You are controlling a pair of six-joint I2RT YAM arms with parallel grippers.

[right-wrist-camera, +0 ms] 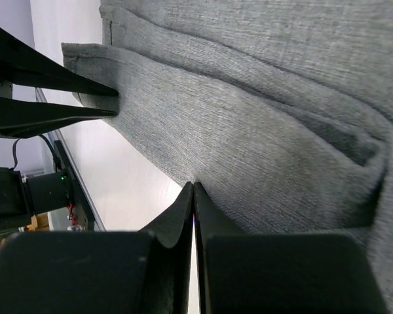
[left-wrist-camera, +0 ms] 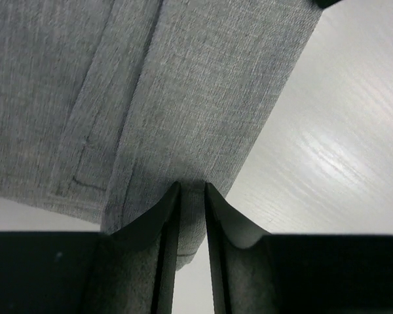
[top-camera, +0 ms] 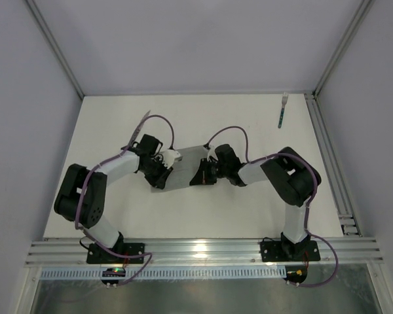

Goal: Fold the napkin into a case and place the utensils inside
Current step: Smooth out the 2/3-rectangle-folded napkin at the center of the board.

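Top external view: the napkin (top-camera: 185, 165), folded to a narrow band, lies mid-worktop (top-camera: 249, 209) with its long axis running left to right between the tools. The left tool (top-camera: 162, 170) pinches its left hem, jaws a crack apart, while the right tool (top-camera: 199, 174) is shut tight, tips against the near-right edge. The fork (top-camera: 283, 110) lies far right, nearer the right arm.

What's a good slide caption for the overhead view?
Left gripper and right gripper meet at a folded grey napkin; fork lies far right.
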